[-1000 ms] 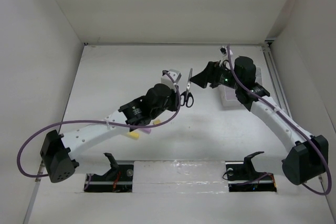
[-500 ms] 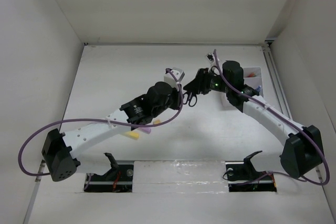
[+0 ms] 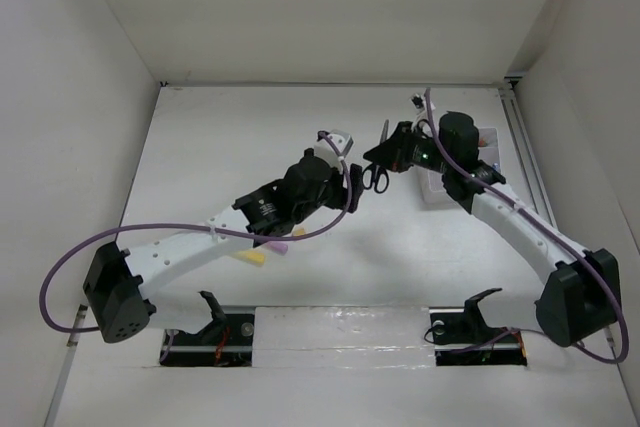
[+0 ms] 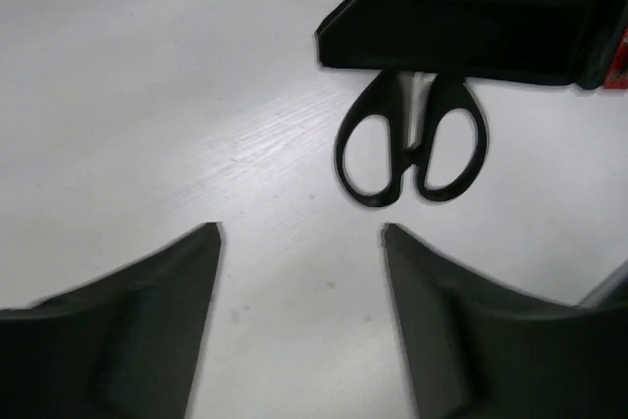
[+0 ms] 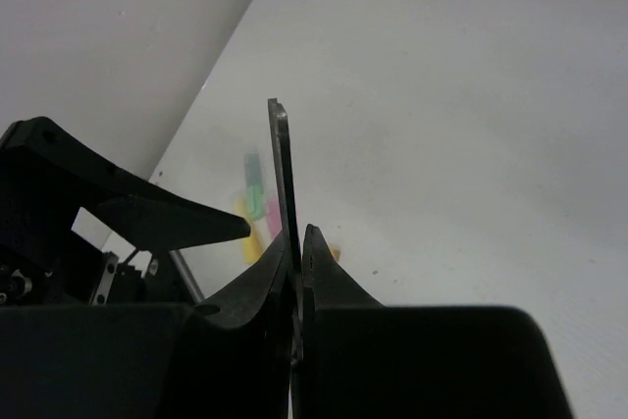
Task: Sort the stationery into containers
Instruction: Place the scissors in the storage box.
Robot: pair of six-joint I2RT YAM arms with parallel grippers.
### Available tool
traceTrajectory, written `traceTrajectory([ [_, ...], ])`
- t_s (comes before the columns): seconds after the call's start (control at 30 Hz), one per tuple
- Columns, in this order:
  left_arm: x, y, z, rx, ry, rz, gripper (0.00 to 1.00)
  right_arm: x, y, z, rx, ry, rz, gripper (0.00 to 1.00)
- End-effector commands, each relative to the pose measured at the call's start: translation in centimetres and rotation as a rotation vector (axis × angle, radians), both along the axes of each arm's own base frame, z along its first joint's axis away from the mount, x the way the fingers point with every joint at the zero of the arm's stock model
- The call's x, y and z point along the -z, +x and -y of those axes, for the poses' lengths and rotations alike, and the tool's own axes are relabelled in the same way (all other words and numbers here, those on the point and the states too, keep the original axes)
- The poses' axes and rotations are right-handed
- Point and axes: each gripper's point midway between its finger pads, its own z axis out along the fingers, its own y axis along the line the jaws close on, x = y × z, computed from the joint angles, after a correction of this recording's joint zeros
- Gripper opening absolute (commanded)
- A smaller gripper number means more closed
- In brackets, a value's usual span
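The black-handled scissors [image 3: 378, 175] hang above the table with the blade tip [image 3: 383, 131] pointing away. My right gripper [image 3: 388, 155] is shut on their blades; in the right wrist view the blade [image 5: 284, 169] stands up from between the shut fingers of that gripper [image 5: 299, 242]. My left gripper [image 3: 352, 183] is open just left of the handles. In the left wrist view the handle loops [image 4: 412, 144] hang beyond the tips of the left gripper [image 4: 299, 235], which holds nothing. The white container [image 3: 436, 190] lies mostly hidden under the right arm.
A yellow marker [image 3: 258, 258] and a pink marker [image 3: 279, 245] lie under the left forearm. In the right wrist view yellow, green and pink markers [image 5: 255, 205] show blurred beyond the blade. White walls close in the table on three sides.
My left gripper has opened and let go of the scissors' handles. My right gripper has shut on the blades and carried the scissors slightly to the right.
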Motion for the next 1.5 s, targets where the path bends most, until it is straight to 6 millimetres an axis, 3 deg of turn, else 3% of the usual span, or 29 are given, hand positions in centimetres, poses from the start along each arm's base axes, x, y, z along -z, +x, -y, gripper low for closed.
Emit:
traceTrajectory([
  [0.0, -2.5, 1.0, 0.1, -0.055, -0.059, 0.038, 0.75, -2.1, 1.5, 2.5, 0.1, 0.007, 0.104, 0.0],
  [0.07, -2.8, 1.4, -0.4, -0.094, -0.061, 0.042, 0.94, -2.6, 1.9, 4.0, 0.151, -0.003, 0.117, 0.0],
  [0.1, -2.0, 1.5, -0.6, -0.115, -0.042, 0.025, 1.0, -2.1, 3.3, 5.8, 0.242, -0.032, 0.108, 0.0],
  [0.13, -2.3, 1.9, -1.2, -0.163, -0.045, 0.027, 1.0, -1.6, 4.2, 8.2, 0.371, -0.081, 0.094, 0.0],
  [0.17, -2.6, 2.1, -1.6, -0.193, -0.047, 0.027, 1.0, -2.6, 4.4, 8.7, 0.387, -0.071, 0.115, 0.0],
  [0.2, -2.2, 2.4, -1.9, -0.225, -0.032, 0.015, 1.0, -1.4, 5.5, 11.5, 0.542, -0.132, 0.078, 0.0],
  [0.27, -2.1, 2.5, -2.8, -0.29, -0.015, -0.023, 1.0, -1.9, 6.6, 15.3, 0.724, -0.179, 0.076, 0.0],
  [0.3, -1.6, 2.7, -3.2, -0.324, 0.008, -0.034, 1.0, -1.2, 6.7, 17.2, 0.816, -0.204, 0.032, 0.0],
  [0.33, -1.1, 2.4, -3.9, -0.342, 0.042, -0.056, 1.0, -0.7, 7.1, 20.7, 0.976, -0.241, 0.012, 0.0],
  [0.47, -0.2, 1.8, -5.2, -0.408, 0.075, -0.116, 1.0, -1.5, 6.7, 27.8, 1.28, -0.266, -0.022, 0.0],
  [0.57, 0.1, 1.4, -6.6, -0.452, 0.074, -0.143, 1.0, -1.6, 6.0, 31.3, 1.415, -0.264, -0.047, 0.0],
  [0.63, 1.4, 1.8, -8.3, -0.503, 0.095, -0.171, 1.0, -1.3, 6.0, 32.2, 1.443, -0.273, -0.056, 0.0],
  [0.8, 2.1, 3.5, -13.7, -0.656, 0.06, -0.216, 1.0, -1.3, 5.8, 34.1, 1.509, -0.282, -0.055, 0.0],
  [0.97, 1.6, 3.8, -15.6, -0.765, 0.011, -0.202, 1.0, -2.4, 6.0, 33.5, 1.456, -0.246, -0.009, 0.0],
  [1.03, 1.8, 5.0, -16.7, -0.804, -0.014, -0.218, 1.0, -2.3, 5.4, 33.7, 1.467, -0.26, -0.02, 0.0],
  [1.1, 2.0, 6.2, -16.4, -0.76, -0.082, -0.28, 1.0, -3.7, 5.2, 32.9, 1.417, -0.24, 0.027, 0.0],
  [1.13, 2.0, 7.8, -18.2, -0.804, -0.129, -0.301, 1.0, -4.4, 5.7, 31.9, 1.362, -0.21, 0.06, 0.0],
  [1.23, -0.9, 11.1, -18.8, -0.823, -0.256, -0.262, 1.0, -5.4, 5.9, 30.7, 1.299, -0.174, 0.086, 0.0],
  [1.27, -0.7, 12.2, -18.6, -0.835, -0.243, -0.266, 1.0, -5.4, 6.1, 29.7, 1.239, -0.159, 0.084, 0.0],
  [1.3, -3.6, 14.0, -18.8, -0.855, -0.289, -0.207, 1.0, -5.8, 6.7, 29.1, 1.209, -0.145, 0.094, 0.0],
  [1.33, -4.5, 15.6, -20.2, -0.908, -0.3, -0.176, 1.0, -6.1, 7.0, 28.3, 1.18, -0.13, 0.093, 0.0],
  [1.37, -3.2, 17.5, -21.0, -0.938, -0.288, -0.199, 1.0, -5.4, 7.2, 27.5, 1.154, -0.122, 0.062, 0.0],
  [1.4, -4.5, 19.5, -21.7, -0.952, -0.379, -0.188, 1.0, -5.8, 7.2, 26.9, 1.136, -0.117, 0.065, 0.0],
  [1.43, -4.2, 21.2, -22.9, -0.955, -0.439, -0.211, 1.0, -5.4, 7.4, 26.6, 1.127, -0.098, 0.043, 0.0],
  [1.47, -3.8, 22.4, -22.4, -0.867, -0.529, -0.28, 1.0, -5.9, 7.7, 26.3, 1.112, -0.078, 0.069, 0.0],
])
